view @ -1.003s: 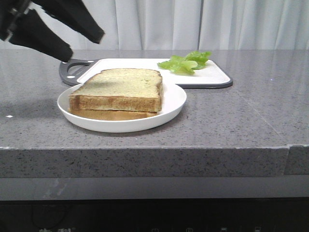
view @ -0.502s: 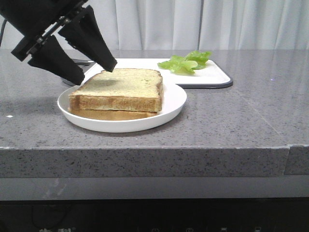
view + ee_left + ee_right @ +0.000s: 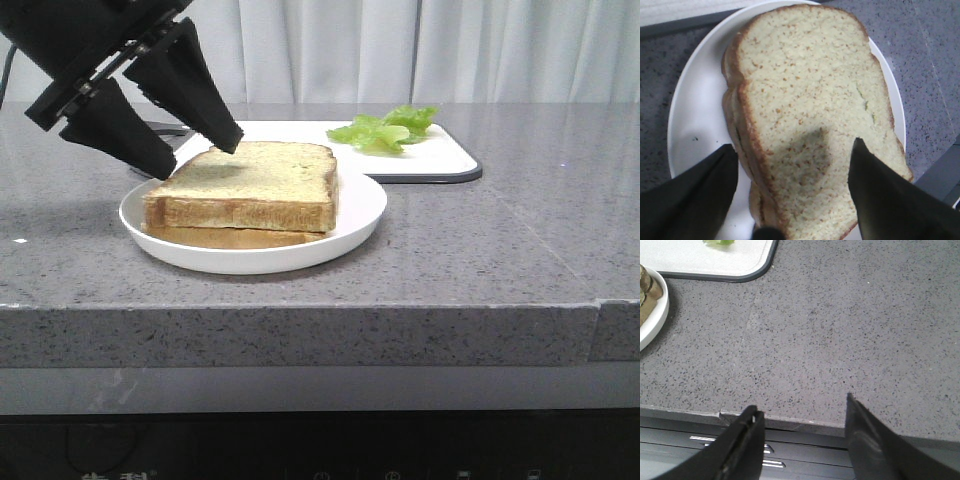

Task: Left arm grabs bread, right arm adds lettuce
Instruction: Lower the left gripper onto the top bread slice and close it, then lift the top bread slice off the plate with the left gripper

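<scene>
The thick bread slice [image 3: 255, 182] lies on top of a thinner slice [image 3: 225, 237] on a white plate [image 3: 355, 215]. My left gripper [image 3: 198, 160] is open, tilted down over the bread's left end, one fingertip above its top face, the other beside its left edge. In the left wrist view the bread [image 3: 810, 105] lies between the spread fingers of the left gripper [image 3: 792, 150]. The green lettuce [image 3: 385, 128] lies on the white cutting board [image 3: 440, 155] behind the plate. My right gripper [image 3: 800, 407] is open and empty above the counter's front edge; it is out of the front view.
The cutting board has a dark rim and a dark handle [image 3: 150, 145] behind my left fingers. The grey speckled counter [image 3: 520, 230] spreads right of the plate. In the right wrist view the plate's edge [image 3: 652, 315] and the board's corner [image 3: 747, 270] show.
My left gripper came down from the upper left toward the bread's left end, then held almost still. Bread, plate and lettuce have not moved.
</scene>
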Controlling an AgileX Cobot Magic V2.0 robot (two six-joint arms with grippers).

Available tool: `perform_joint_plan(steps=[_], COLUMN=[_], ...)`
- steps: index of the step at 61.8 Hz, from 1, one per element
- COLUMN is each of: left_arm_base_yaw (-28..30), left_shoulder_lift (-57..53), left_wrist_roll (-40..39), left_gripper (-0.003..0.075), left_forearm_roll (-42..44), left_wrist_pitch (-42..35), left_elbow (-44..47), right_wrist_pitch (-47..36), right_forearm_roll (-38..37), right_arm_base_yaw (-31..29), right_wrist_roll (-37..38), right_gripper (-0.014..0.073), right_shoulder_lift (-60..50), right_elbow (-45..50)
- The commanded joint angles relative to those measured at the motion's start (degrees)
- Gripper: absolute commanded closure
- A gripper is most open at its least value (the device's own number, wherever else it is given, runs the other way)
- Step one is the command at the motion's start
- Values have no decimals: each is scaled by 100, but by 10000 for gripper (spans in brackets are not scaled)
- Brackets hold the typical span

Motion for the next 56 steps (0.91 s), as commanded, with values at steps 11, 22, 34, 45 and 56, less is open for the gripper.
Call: perform_joint_plan(steps=[11, 22, 34, 45, 56], left_arm_base_yaw=[-50, -50, -50, -50, -50], left_shoulder_lift=[-47, -20, -20, -20, -31], left_wrist_roll=[-43, -43, -43, -43, -43], left_gripper=[249, 258, 402, 550, 670], left_forearm_roll=[-238, -282, -282, -284, -307], left_wrist_pitch=[41, 173, 173, 173, 199], left_elbow=[-190, -190, -190, -190, -190], right_wrist_pitch=[-343, -305, -266, -255, -255], right_forearm_roll=[37, 32, 32, 32, 32], right_arm_base_yaw=[-31, -31, -31, -31, -31], right_wrist_roll=[-68, -68, -68, -68, -68], right_gripper=[198, 198, 198, 198, 198], right_shoulder_lift=[78, 78, 78, 78, 78], right_elbow=[-209, -209, -209, -209, -209])
